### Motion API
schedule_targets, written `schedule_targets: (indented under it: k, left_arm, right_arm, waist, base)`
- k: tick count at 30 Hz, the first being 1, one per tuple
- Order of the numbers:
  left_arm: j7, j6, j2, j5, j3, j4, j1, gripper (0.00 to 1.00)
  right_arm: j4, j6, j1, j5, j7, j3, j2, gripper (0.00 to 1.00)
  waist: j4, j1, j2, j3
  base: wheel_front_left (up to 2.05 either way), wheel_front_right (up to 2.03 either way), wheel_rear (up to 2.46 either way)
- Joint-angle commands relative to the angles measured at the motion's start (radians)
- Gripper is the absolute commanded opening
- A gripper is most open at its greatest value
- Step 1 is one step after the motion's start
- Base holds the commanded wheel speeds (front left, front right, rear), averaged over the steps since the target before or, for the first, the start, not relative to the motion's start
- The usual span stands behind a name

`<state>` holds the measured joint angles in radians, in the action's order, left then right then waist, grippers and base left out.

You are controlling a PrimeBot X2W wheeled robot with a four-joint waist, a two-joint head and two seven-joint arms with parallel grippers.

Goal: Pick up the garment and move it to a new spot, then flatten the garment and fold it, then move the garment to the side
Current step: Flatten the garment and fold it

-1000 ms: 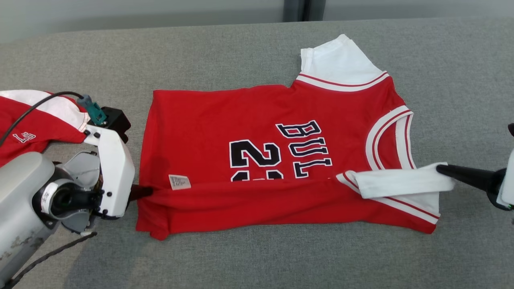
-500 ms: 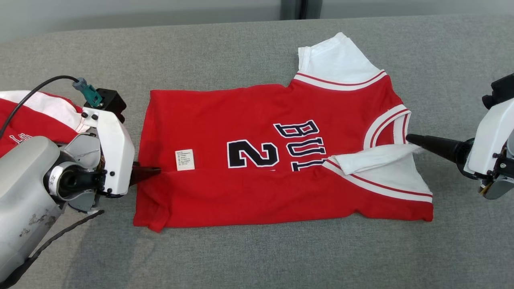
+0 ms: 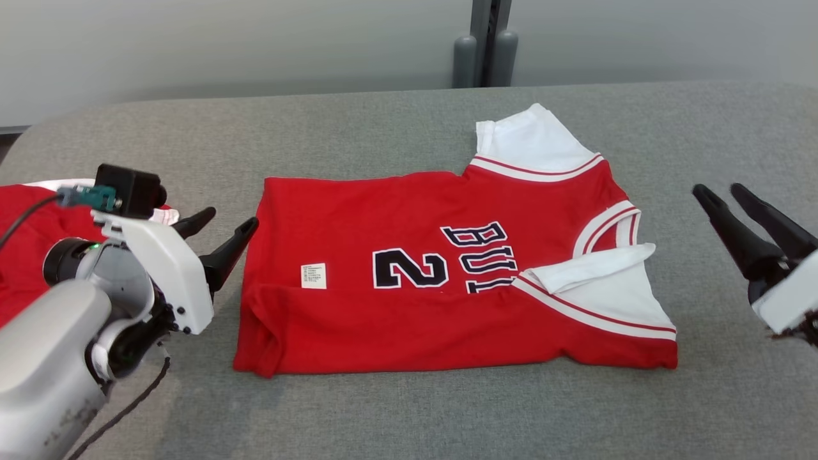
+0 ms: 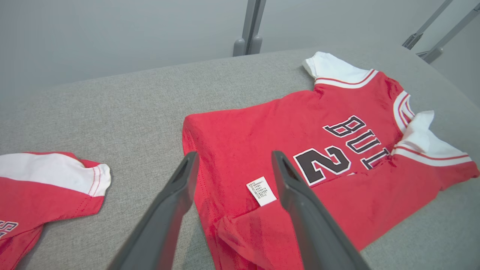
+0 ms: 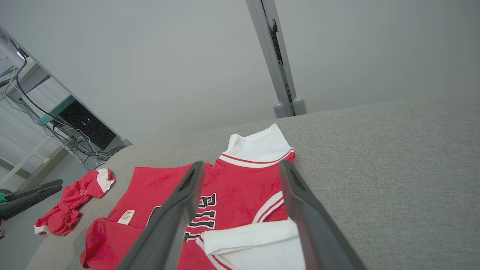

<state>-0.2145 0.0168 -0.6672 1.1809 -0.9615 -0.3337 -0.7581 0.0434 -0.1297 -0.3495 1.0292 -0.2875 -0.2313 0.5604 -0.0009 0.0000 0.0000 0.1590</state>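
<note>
Two grippers, both wide and empty: left gripper (image 3: 230, 218) sits just beside the hem end of the red jersey (image 3: 415, 255), right gripper (image 3: 719, 190) off its sleeve end. Jersey lies flat on the grey table (image 3: 383, 128), near edge folded over. Next fold, probably: pinch matching corners, lift low, keep the crease straight.

Robot lab or test room, not home

- bare pale grey wall panels (image 3: 192, 51) behind far edge of worktop, undecorated
- grey metal post (image 3: 489, 38) with two rounded feet at far edge, joining panels
- worktop (image 3: 383, 128): wide table covered in grey fabric, rounded corners, red garment (image 3: 415, 255) spread on it
- slanted metal struts (image 4: 431, 30) beyond worktop's right end
- past left end: white shelf frame (image 5: 22, 165), dark equipment box (image 5: 88, 129) on teal-edged shelf, loose black cables (image 5: 93, 153) tangled beneath
</note>
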Motion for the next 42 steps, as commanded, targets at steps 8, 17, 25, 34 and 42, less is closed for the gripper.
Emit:
schedule_targets:
  k: [8,17,25,34,42]
  left_arm:
    - [0.346,-0.239,-0.005,-0.104,0.062,0.149,0.205,1.0]
    - [0.404,-0.364,0.015,-0.127,0.008,0.208,0.397,1.0]
    - [0.273,-0.366,0.023,-0.162,-0.076,0.172,0.351,1.0]
    - [0.13,-0.385,0.043,-0.157,-0.124,0.115,0.291,1.0]
    - [0.102,-0.363,0.05,-0.139,-0.12,0.08,0.271,1.0]
  right_arm:
    - [-0.098,-0.002,0.265,-0.184,0.211,0.167,-0.139,1.0]
    - [-0.09,-0.002,0.45,-0.296,0.205,0.226,-0.256,1.0]
    - [0.061,-0.002,0.366,-0.341,0.116,0.208,-0.282,1.0]
    - [0.211,-0.002,0.268,-0.353,-0.001,0.193,-0.317,1.0]
    - [0.235,-0.002,0.234,-0.342,-0.078,0.18,-0.333,0.56]
  waist:
    - [0.028,0.0,0.0,-0.033]
    - [0.018,0.0,0.0,-0.047]
    - [0.007,0.0,0.0,-0.02]
    - [0.021,0.0,0.0,0.005]
    - [0.02,0.0,0.0,0.021]
  base:
    - [0.0,0.0,0.0]
    - [0.0,0.0,0.0]
    - [0.0,0.0,0.0]
    - [0.0,0.0,0.0]
    - [0.0,0.0,0.0]
